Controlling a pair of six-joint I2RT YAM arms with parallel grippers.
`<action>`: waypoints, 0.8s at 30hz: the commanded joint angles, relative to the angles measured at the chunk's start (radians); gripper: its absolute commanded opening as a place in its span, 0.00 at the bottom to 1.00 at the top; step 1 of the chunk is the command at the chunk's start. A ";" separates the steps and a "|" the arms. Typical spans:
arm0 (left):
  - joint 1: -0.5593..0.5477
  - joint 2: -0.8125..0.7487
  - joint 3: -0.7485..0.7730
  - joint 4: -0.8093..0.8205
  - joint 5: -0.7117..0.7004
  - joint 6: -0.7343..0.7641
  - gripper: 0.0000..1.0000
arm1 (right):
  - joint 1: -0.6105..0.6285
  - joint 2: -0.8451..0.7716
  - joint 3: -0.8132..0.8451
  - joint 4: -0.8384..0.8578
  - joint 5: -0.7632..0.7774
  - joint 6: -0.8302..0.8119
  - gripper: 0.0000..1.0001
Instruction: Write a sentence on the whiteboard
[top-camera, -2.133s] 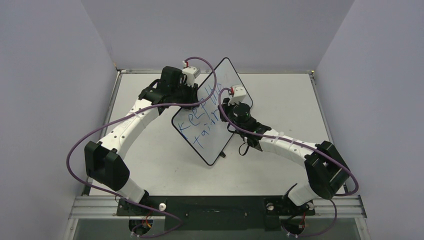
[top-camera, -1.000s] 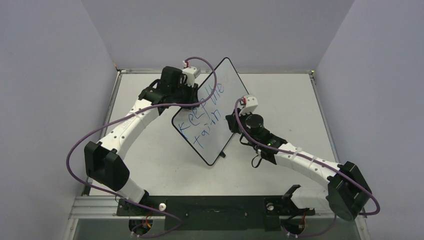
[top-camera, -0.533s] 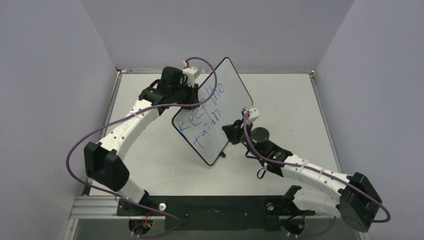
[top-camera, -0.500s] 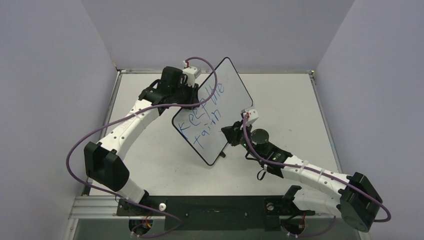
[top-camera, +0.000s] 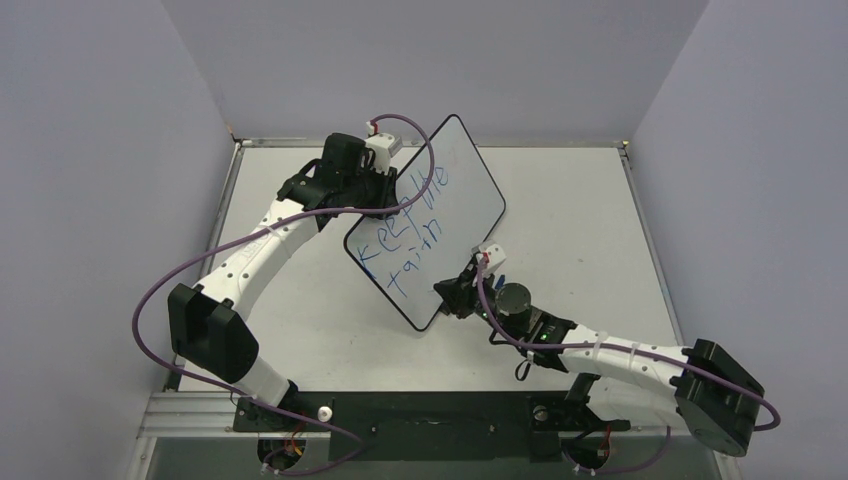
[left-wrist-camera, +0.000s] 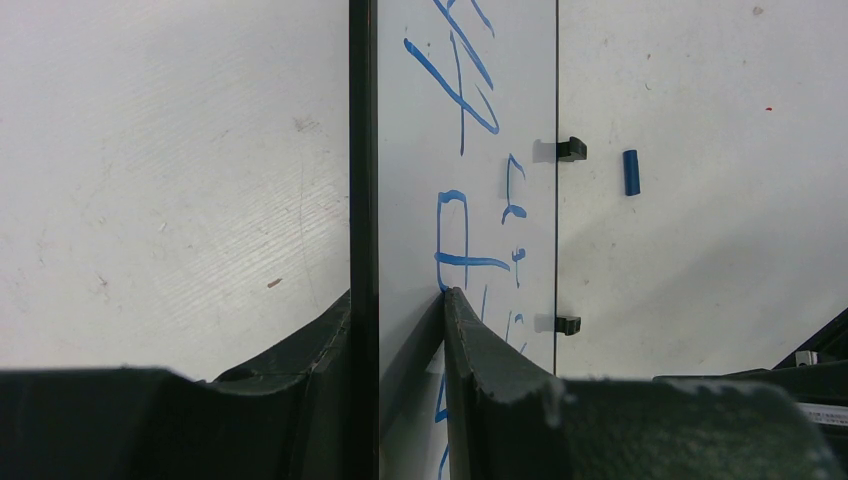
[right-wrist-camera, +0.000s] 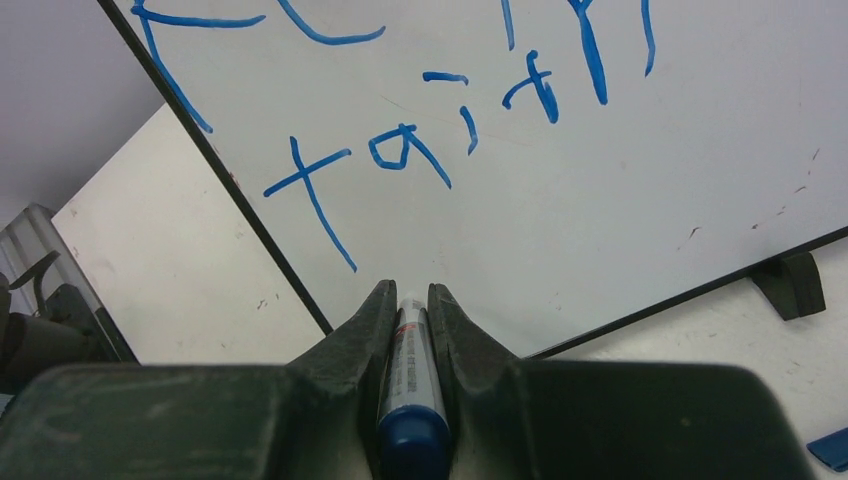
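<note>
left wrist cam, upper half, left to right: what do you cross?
Table → black rim → whiteboard → sentence → feet → blue cap

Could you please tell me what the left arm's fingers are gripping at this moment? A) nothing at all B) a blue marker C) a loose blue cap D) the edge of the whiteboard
D: in the left wrist view the left gripper has its fingers clamped on either side of the whiteboard, at its black rim.
</note>
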 joint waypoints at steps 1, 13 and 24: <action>-0.050 0.039 -0.057 -0.041 -0.049 0.085 0.00 | 0.009 0.031 0.017 0.104 -0.002 0.008 0.00; -0.052 0.032 -0.060 -0.040 -0.052 0.087 0.00 | 0.012 0.143 0.091 0.100 0.052 -0.025 0.00; -0.055 0.030 -0.061 -0.039 -0.053 0.085 0.00 | 0.011 0.214 0.171 0.056 0.093 -0.077 0.00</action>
